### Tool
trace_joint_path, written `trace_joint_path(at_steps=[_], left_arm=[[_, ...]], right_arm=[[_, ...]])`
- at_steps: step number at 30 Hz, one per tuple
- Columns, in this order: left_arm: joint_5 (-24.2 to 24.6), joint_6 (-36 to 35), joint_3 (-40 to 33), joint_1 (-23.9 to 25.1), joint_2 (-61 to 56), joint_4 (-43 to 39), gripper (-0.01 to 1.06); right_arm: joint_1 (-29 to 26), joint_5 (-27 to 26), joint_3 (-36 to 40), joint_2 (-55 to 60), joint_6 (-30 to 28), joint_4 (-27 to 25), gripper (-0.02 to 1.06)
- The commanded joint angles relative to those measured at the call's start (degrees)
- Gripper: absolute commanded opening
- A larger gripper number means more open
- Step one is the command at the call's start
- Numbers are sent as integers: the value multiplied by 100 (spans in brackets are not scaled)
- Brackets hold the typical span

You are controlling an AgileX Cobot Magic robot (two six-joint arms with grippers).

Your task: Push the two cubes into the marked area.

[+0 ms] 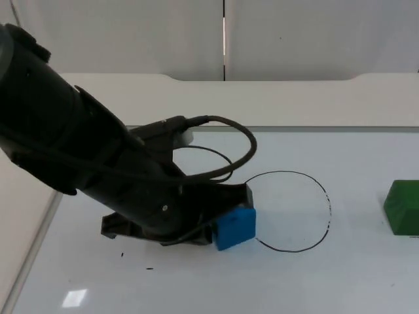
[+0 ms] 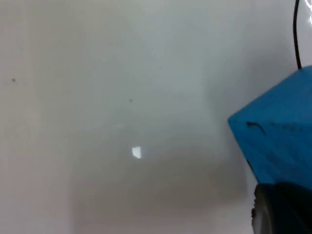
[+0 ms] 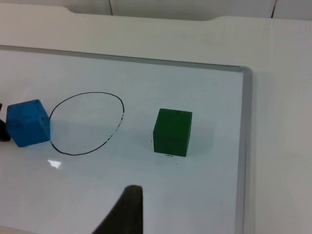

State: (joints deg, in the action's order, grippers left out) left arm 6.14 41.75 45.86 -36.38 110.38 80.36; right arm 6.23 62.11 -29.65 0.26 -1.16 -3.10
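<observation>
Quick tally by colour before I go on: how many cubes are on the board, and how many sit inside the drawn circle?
Blue cube: 1, at the circle's edge, outside it
Green cube: 1, outside the circle
Inside the circle: 0
Total cubes: 2

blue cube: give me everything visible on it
The blue cube is solid, matte and plain, with a faint dark scuff on one face. It sits flat on the white table, turned slightly askew, just outside the drawn circle at its edge. The left gripper presses against its far side from the circle.
</observation>
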Motion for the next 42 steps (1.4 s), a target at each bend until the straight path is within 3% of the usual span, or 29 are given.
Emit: trace_joint_path(at_steps=[1,11,42], left_arm=[[-91,2,62,-36,11,124,0],[207,107,487,-36,335,79,0],[247,151,753,-113,339,121,0]], right_arm=[[-33,-39,21,-26,-21,33,105],[-33,-39,21,-26,-21,33,105],[-33,-39,21,-26,-21,33,105]])
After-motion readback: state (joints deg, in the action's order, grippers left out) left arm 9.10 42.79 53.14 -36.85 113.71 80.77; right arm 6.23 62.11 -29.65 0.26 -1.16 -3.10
